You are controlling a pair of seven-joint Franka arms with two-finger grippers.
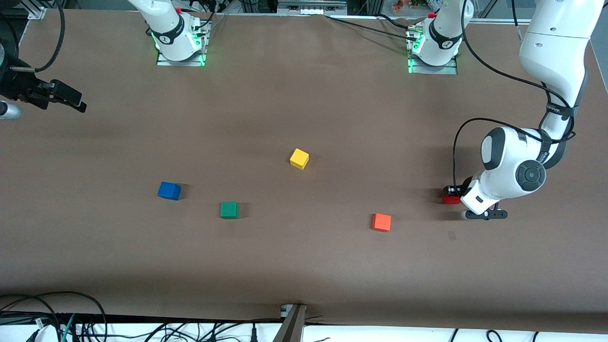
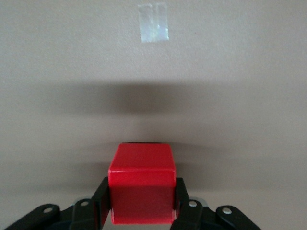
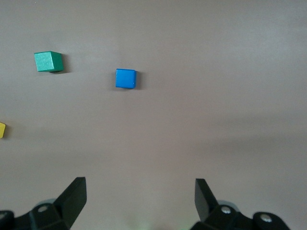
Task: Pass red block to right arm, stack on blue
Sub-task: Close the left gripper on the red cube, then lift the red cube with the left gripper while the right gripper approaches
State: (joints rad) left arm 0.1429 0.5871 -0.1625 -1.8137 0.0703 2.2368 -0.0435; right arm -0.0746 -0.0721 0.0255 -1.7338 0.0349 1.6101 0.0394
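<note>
The red block (image 1: pixel 450 198) sits on the brown table toward the left arm's end. My left gripper (image 1: pixel 457 192) is down at the table and shut on it. In the left wrist view the block (image 2: pixel 141 172) fills the gap between the black fingers (image 2: pixel 100 201), which press on both of its sides. The blue cube (image 1: pixel 169 190) lies toward the right arm's end and also shows in the right wrist view (image 3: pixel 125 78). My right gripper (image 1: pixel 71 100) waits in the air over that end of the table, open and empty, with its jaws wide apart (image 3: pixel 139 201).
A green cube (image 1: pixel 229 209) lies beside the blue one, a little nearer the front camera. A yellow cube (image 1: pixel 299 158) sits mid-table. An orange cube (image 1: pixel 381 222) lies between the green and red blocks. A small tape patch (image 1: pixel 451 235) lies near the red block.
</note>
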